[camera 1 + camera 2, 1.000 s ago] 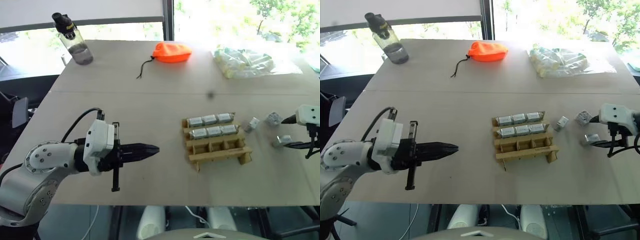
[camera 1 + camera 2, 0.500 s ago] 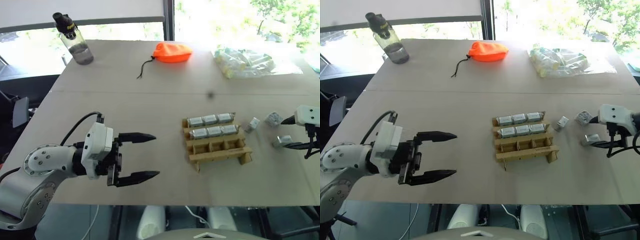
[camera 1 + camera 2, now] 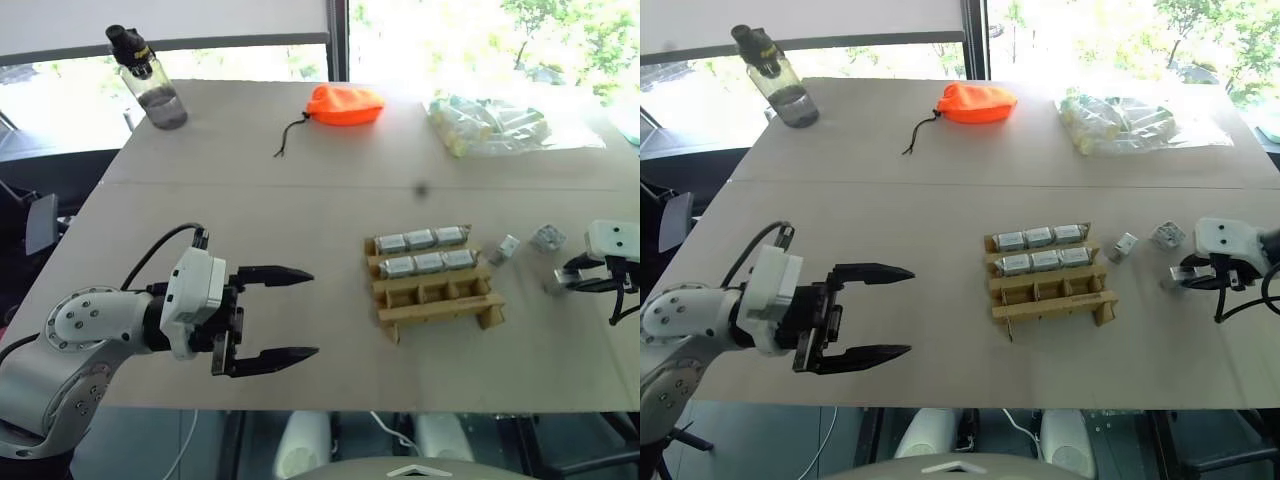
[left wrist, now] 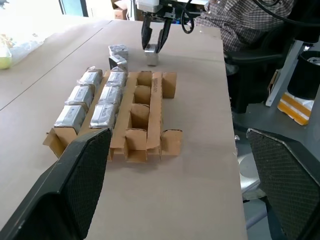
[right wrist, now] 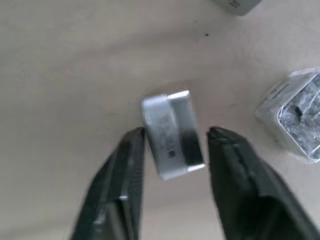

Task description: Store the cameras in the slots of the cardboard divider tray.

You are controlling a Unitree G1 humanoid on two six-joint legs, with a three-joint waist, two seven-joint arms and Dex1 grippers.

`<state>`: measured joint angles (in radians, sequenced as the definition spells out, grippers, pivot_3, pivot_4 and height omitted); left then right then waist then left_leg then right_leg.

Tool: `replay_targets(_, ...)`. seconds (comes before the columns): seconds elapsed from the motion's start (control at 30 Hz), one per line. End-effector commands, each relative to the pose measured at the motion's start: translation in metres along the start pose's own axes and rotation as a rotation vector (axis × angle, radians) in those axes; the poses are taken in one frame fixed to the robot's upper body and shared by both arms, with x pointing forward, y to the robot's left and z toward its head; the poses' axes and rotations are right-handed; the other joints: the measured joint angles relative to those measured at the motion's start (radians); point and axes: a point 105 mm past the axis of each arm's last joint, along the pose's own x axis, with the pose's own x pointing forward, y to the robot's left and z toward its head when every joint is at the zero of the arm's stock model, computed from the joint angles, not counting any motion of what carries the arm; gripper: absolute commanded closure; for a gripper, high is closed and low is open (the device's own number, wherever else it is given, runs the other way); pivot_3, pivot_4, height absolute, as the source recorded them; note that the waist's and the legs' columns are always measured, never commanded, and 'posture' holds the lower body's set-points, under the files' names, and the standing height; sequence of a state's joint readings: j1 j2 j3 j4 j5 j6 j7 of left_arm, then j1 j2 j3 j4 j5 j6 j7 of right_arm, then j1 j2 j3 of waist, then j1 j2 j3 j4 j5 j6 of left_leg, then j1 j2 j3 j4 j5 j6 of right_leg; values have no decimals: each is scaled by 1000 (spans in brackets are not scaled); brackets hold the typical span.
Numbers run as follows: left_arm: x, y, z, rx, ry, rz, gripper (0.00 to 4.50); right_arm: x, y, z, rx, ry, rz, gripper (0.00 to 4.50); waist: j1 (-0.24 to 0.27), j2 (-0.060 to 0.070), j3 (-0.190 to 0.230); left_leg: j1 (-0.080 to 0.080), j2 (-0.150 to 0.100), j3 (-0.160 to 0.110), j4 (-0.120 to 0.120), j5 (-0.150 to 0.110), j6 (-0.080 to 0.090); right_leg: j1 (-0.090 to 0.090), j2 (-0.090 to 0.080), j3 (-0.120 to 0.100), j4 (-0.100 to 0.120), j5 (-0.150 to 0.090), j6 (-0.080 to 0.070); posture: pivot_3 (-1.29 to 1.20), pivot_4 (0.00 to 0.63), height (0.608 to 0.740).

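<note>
Beige worktop [image 3: 250,190] fills my screen, and the cardboard divider tray [image 3: 435,283] sits toward its right half, its two far rows packed with six cameras [image 3: 427,252] and the near row of slots bare. To the right of the tray three more cameras lie loose on the worktop: one tilted just beside the tray's far right corner [image 3: 503,248], one farther right [image 3: 546,237], and the nearest one [image 5: 173,135] between my right gripper's fingers.

My left gripper [image 3: 300,312] hovers over the bare worktop well to the left of the tray, fingers spread wide, holding nothing. My right gripper [image 3: 1188,273] is down at the worktop's right edge, its fingers [image 5: 131,160] closing in on either side of that loose camera [image 3: 1181,275]; in the right wrist view one pad looks to be touching the camera's edge, the other looks just off it.

Compared with a second ago, the left fingers were pinched together and are now spread wide, while the right fingers were wide apart around the camera and are now closing in on it. Both arms sit where they were.
</note>
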<state>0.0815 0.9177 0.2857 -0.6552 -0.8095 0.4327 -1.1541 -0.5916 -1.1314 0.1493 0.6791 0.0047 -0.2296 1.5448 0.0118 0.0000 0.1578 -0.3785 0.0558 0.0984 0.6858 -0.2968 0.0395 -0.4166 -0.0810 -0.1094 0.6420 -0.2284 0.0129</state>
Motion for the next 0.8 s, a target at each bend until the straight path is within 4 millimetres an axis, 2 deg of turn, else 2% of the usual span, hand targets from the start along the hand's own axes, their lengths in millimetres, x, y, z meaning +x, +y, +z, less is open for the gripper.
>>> replay_targets(0.03,0,0,6,44,-4,-4,0,-8,1,1,-15,5,20,3869,0,0,0,0,0,0,0,0,0,0,0,0,0,0,0,0,150,726)
replay_targets(0.13,0,0,6,45,-5,-3,0,-8,2,1,-17,6,25,3867,0,0,0,0,0,0,0,0,0,0,0,0,0,0,0,0,150,726)
replay_targets(0.27,0,1,5,47,-4,-3,0,-13,-4,23,-39,-64,13,3867,0,0,0,0,0,0,0,0,0,0,0,0,0,0,0,0,150,726)
replay_targets(0.43,0,3,4,50,2,-5,0,-15,-4,79,-173,-174,38,3867,-5,1,1,0,0,-1,0,0,0,0,0,0,1,0,0,0,150,726)
replay_targets(0.53,0,5,3,54,7,-10,0,-8,16,132,-282,-262,137,3867,-4,1,1,0,1,-2,0,0,0,0,0,0,1,0,0,0,150,726)
replay_targets(0.6,1,7,2,55,7,-14,0,-5,24,160,-329,-316,165,3867,-2,1,1,-1,1,-3,0,0,0,0,0,-1,1,0,0,0,150,726)
replay_targets(0.7,3,10,3,60,3,-25,0,-1,28,191,-342,-398,159,3867,0,1,1,-1,1,-4,0,0,0,0,0,-2,1,0,0,0,150,726)
replay_targets(0.8,4,13,3,64,1,-34,0,6,42,215,-354,-412,204,3867,4,1,1,-2,0,-5,1,0,0,0,-1,-3,0,0,0,0,150,726)
